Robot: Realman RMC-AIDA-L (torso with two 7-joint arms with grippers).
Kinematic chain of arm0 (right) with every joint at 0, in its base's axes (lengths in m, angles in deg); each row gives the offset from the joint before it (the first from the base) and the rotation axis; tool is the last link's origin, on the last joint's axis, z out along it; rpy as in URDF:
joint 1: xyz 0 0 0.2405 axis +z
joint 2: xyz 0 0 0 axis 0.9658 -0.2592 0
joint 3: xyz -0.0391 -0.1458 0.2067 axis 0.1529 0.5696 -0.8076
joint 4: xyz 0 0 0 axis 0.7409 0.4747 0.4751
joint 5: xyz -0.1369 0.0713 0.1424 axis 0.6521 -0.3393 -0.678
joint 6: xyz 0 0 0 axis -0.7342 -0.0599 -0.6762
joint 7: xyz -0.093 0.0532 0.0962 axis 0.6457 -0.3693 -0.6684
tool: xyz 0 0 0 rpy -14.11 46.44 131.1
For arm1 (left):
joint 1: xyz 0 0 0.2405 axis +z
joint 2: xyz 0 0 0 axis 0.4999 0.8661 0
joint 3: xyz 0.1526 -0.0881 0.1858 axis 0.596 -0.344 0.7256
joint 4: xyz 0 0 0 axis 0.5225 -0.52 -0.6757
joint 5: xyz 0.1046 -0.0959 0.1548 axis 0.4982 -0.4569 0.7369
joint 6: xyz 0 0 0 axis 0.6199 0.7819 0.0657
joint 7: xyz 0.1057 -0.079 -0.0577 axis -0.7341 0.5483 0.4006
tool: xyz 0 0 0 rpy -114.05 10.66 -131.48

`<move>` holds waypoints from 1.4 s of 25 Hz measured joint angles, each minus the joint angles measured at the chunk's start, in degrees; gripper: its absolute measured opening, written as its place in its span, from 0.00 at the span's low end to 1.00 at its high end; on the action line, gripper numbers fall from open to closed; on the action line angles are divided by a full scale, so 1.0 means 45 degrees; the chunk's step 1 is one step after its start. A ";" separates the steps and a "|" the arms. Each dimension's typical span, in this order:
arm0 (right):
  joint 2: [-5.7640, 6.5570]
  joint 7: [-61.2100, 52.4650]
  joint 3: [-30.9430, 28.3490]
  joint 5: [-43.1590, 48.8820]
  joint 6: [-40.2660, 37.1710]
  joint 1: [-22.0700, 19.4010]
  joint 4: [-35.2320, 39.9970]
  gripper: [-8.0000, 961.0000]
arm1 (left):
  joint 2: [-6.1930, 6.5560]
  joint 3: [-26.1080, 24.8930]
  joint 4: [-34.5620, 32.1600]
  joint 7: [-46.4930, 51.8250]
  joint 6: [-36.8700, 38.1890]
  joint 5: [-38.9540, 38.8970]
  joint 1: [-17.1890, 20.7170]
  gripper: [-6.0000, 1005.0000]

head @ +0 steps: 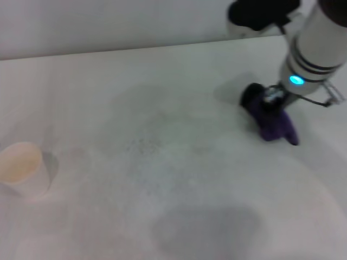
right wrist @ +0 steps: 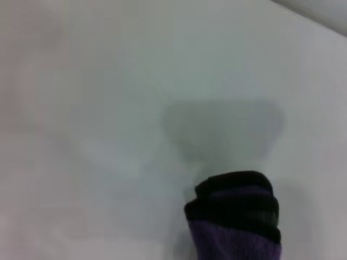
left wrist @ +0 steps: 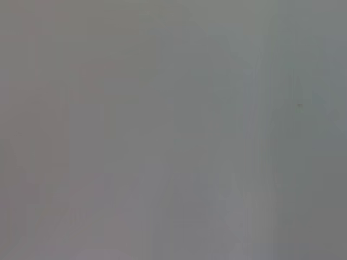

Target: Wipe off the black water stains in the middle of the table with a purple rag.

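Note:
My right gripper (head: 269, 99) is at the right side of the white table (head: 179, 216), shut on the purple rag (head: 275, 124). The rag hangs bunched below the gripper, its black edging uppermost, and casts a shadow on the tabletop to its left. I cannot tell whether it touches the table. In the right wrist view the rag (right wrist: 236, 225) shows with its black edge over bare table. No dark brown-black stain blotch shows in any view; only faint grey speckles (head: 142, 145) lie in the middle of the table. My left gripper is out of view.
A white paper cup (head: 21, 169) stands upright near the table's left edge. A pale wall rises behind the table's far edge. The left wrist view shows only a plain grey surface.

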 joint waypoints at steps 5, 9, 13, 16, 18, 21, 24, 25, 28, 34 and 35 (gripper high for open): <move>0.0038 0.0546 -0.0941 0.0415 0.0288 -0.1061 0.0137 0.19 | 0.0000 0.0000 -0.0003 0.0000 0.0000 0.0000 -0.0048 0.88; 0.0041 0.0894 -0.1194 0.0525 0.0167 -0.1478 0.0239 0.19 | 0.0001 -0.0002 -0.0016 0.0000 0.0000 0.0000 -0.0130 0.88; 0.0020 0.1788 -0.1203 -0.0745 -0.0339 -0.1773 0.0888 0.20 | 0.0000 0.0000 -0.0023 0.0000 -0.0003 0.0002 -0.0234 0.88; 0.0034 0.2216 -0.1192 -0.1479 -0.0365 -0.1762 0.1002 0.20 | 0.0000 -0.0001 -0.0024 0.0000 -0.0004 0.0002 -0.0278 0.88; 0.0029 0.2236 -0.1162 -0.1393 -0.0166 -0.1713 0.0910 0.20 | 0.0000 -0.0001 -0.0024 0.0000 0.0000 0.0002 -0.0297 0.88; 0.0038 0.2233 -0.1175 -0.1272 -0.0077 -0.1701 0.0819 0.20 | 0.0000 0.0000 -0.0023 0.0000 0.0001 0.0002 -0.0308 0.88; 0.0047 0.2251 -0.1341 -0.0987 -0.0072 -0.1720 0.0804 0.22 | 0.0000 0.0000 -0.0023 0.0000 0.0040 0.0002 -0.0340 0.88; 0.0048 0.2284 -0.1411 -0.0900 -0.0079 -0.1728 0.0804 0.24 | 0.0000 0.0000 -0.0022 0.0000 0.0076 0.0002 -0.0367 0.88; 0.0088 0.2459 -0.1626 -0.0852 -0.0147 -0.1768 0.0933 0.29 | 0.0000 0.0000 -0.0023 0.0000 0.0259 0.0002 -0.0444 0.88; 0.0082 0.3897 -0.3211 -0.0834 -0.0868 -0.1942 0.1182 0.39 | -0.0066 -0.0001 -0.0008 0.0000 0.0708 -0.0016 -0.0617 0.88; 0.0078 0.4548 -0.4422 -0.0952 -0.1994 -0.2226 0.1141 0.41 | -0.0066 -0.0001 -0.0008 0.0000 0.0708 -0.0016 -0.0617 0.88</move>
